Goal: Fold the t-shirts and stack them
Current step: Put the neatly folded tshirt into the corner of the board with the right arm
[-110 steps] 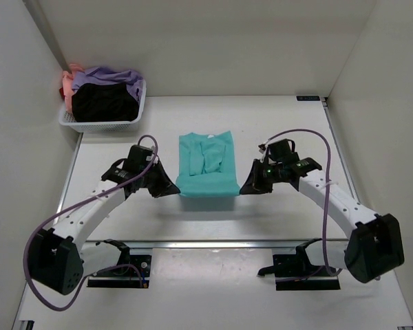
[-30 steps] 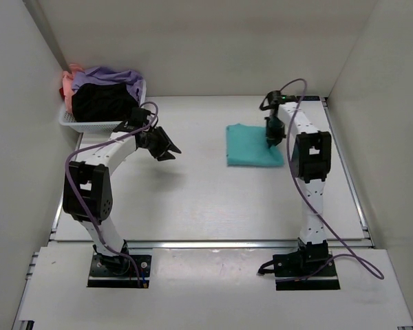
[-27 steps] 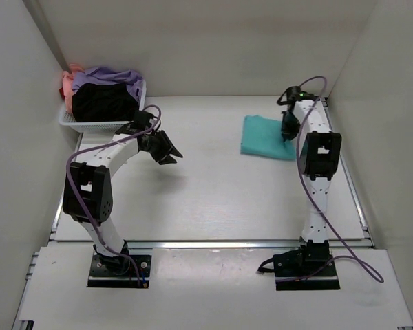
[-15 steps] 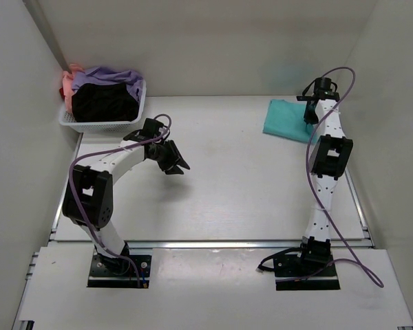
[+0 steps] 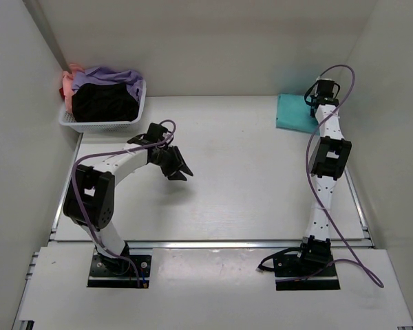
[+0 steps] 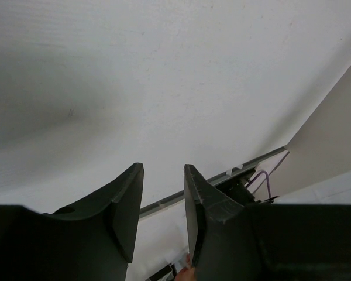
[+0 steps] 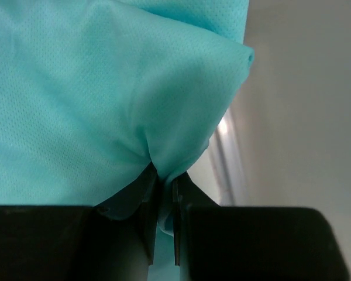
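Tabletop [image 5: 248, 158], far right corner: teal t-shirt [image 5: 292, 113] pinched in right end effector [image 7: 164, 190].

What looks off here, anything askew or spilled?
Nothing spilled or damaged. The folded teal t-shirt lies at the far right corner of the table, its edge puckered where the right gripper pinches it. Unfolded shirts heap above the rim of the basket.

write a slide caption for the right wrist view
Right gripper shut on a bunched fold of the teal t-shirt, seen from the wrist.
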`<state>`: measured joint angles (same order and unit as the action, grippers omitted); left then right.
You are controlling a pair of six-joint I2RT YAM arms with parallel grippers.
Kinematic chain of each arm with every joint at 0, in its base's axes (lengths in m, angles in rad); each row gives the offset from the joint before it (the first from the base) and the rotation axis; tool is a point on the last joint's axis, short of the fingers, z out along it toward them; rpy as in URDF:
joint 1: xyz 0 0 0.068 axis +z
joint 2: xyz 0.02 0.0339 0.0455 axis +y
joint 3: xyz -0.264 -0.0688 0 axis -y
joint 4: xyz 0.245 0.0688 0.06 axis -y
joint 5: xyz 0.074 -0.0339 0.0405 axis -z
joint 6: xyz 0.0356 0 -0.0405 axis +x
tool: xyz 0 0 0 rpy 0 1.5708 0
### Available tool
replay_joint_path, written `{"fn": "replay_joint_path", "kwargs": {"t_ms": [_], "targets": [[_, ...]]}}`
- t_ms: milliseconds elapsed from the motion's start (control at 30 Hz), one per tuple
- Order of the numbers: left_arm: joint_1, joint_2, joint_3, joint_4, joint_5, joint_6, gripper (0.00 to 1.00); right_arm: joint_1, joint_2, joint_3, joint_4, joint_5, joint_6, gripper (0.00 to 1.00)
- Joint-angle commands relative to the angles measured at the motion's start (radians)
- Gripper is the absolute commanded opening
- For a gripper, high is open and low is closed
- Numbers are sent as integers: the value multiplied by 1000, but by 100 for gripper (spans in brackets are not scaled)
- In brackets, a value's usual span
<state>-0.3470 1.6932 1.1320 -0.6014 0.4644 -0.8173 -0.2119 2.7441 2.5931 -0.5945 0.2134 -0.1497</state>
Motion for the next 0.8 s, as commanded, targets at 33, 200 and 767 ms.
{"fn": "replay_joint_path", "kwargs": {"t_ms": [33, 200, 767], "targets": [[-30, -58, -31, 25, 37, -8, 45, -14, 31, 39, 180, 139, -106, 1], [-38, -67, -37, 35, 43, -8, 46, -15, 0, 35, 214, 250, -80, 71], [19, -222, -11, 89, 129, 29, 99, 287, -1012, -669, 82, 262, 5, 99]]}}
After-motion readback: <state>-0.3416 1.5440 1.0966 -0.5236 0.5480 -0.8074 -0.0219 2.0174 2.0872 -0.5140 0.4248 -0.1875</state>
